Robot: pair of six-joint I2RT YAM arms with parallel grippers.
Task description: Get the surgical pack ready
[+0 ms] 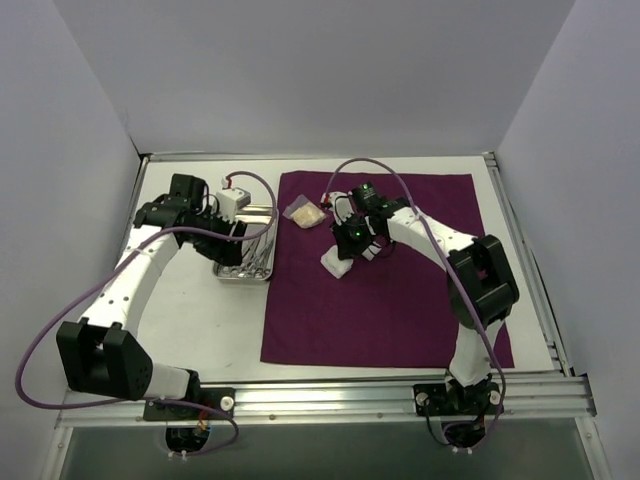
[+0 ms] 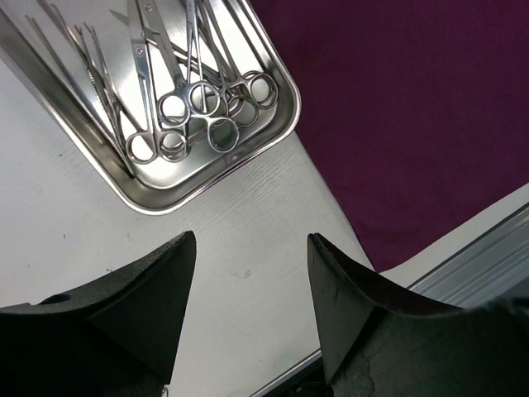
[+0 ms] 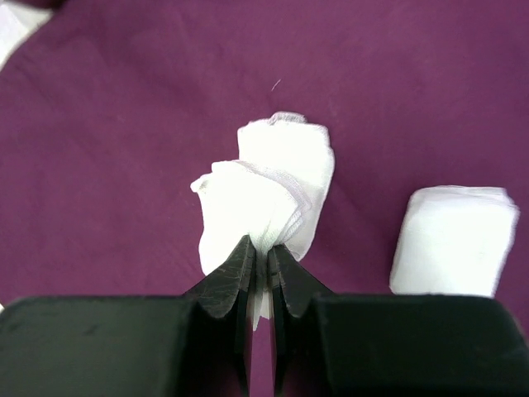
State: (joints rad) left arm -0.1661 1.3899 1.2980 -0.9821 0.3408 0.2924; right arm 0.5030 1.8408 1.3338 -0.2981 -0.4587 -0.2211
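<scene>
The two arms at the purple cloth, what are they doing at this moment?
The right arm's fingers are shut on a crumpled white gauze pad over the large dark purple cloth; a second folded white pad lies beside it. The left arm's fingers stand open and empty over the table near the small rectangular steel tray of thin metal scissor-like instruments.

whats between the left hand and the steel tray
Only bare white table. The left wrist view shows nothing lying between the open left hand and the near rim of the steel tray.
</scene>
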